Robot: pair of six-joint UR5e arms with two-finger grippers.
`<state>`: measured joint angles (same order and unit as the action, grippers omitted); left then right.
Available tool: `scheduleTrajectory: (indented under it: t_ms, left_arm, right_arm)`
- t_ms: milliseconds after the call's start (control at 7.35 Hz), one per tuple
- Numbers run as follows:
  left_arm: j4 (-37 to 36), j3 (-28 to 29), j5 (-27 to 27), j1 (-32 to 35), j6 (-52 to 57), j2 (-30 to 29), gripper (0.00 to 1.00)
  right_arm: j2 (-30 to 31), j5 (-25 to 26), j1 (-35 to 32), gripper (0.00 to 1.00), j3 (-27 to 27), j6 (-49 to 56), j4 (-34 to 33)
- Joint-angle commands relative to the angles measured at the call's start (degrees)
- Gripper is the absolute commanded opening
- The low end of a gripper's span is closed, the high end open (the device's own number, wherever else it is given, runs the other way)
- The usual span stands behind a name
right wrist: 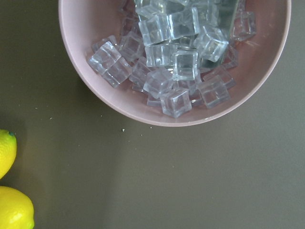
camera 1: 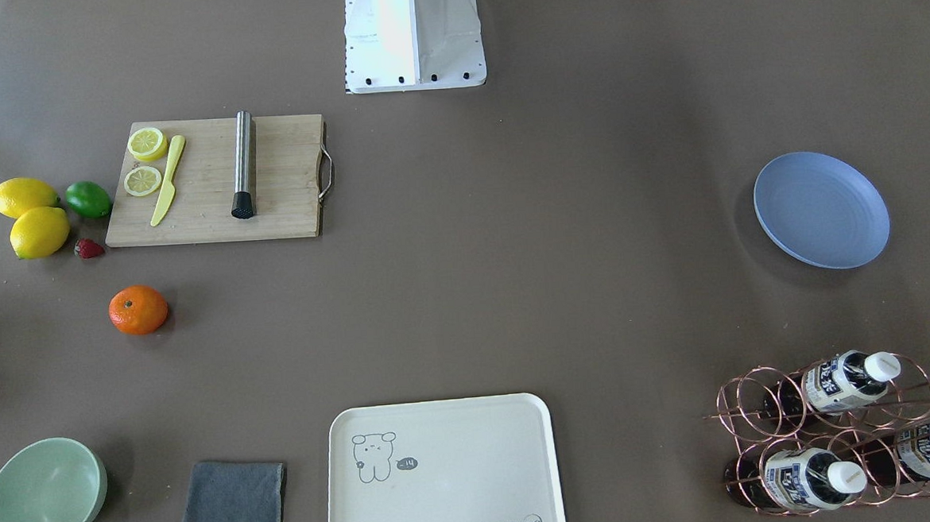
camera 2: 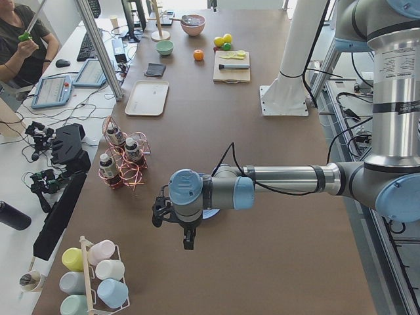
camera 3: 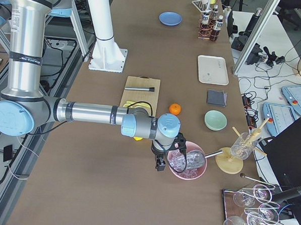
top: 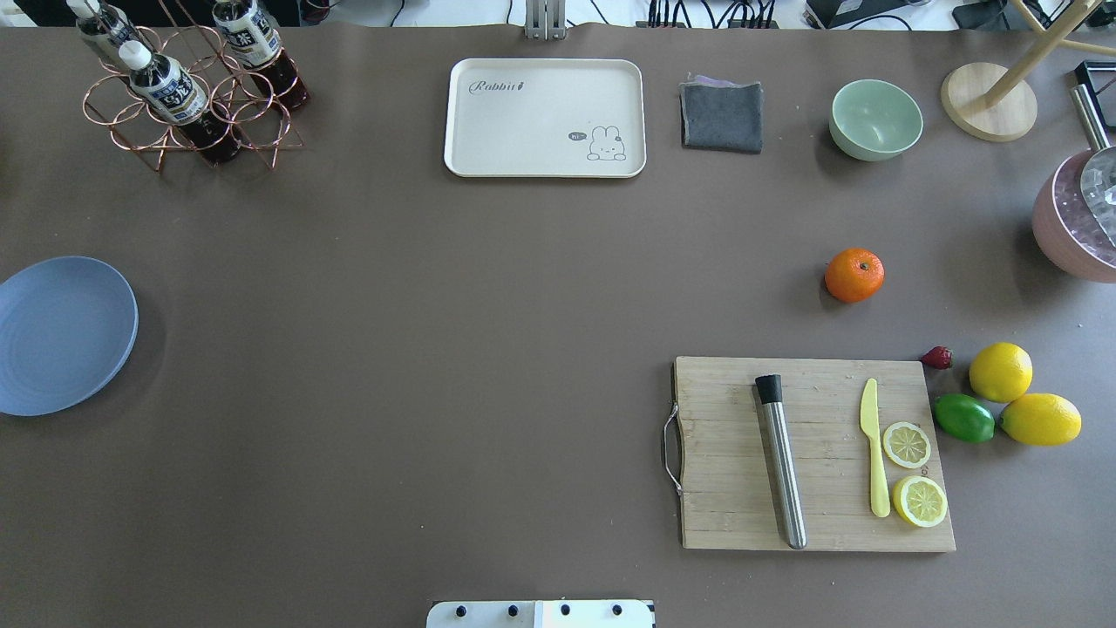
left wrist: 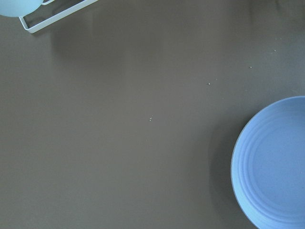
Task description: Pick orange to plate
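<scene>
1. Currently the task stands at its first step, the approach. The right gripper (camera 3: 160,164) hangs above bare table beside a pink bowl of ice (right wrist: 78,52). The left gripper (camera 2: 188,239) hangs above bare table beside the plate (left wrist: 271,167). Jaw opening cannot be told for either; the wrist views show no fingers.
2. Nearest the robot base, a cutting board (top: 724,453) carries a steel muddler (top: 782,471), a yellow knife (top: 874,453) and lemon slices (top: 907,445).
3. Beyond the board, the orange (top: 854,275) rests on bare table, apart from everything.
4. Next move, by judgement: the right arm, being closer, travels to the orange, descends with jaws wide and closes centrally. The round fruit may roll.
5. The plate lies at the opposite, left end, well apart, with nothing on it. A long carry or a hand-over is likely.
6. Surface: a flat, matte brown table covering (top: 436,349). Its far edge holds a cream tray (top: 523,122), a grey cloth (top: 722,116) and a green bowl (top: 874,122).
7. Room: operator desks with tablets (camera 2: 52,90) and a seated person (camera 2: 20,46).
</scene>
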<state>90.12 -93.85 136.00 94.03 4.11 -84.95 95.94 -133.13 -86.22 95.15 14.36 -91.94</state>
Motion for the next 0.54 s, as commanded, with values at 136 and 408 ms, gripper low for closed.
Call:
scheduleTrajectory:
  t_ms: [136, 408]
  left_arm:
    - [-0.03, -0.02, 0.14, -0.95, -0.33, 0.93, 0.98]
    - [0.32, -0.1, -0.21, -1.92, 0.02, 1.27, 0.98]
  right_arm:
    - [0.12, 0.06, 0.0, 1.0, -0.23, 0.23, 0.0]
    - [0.12, -0.03, 0.0, 1.0, -0.14, 0.23, 0.0]
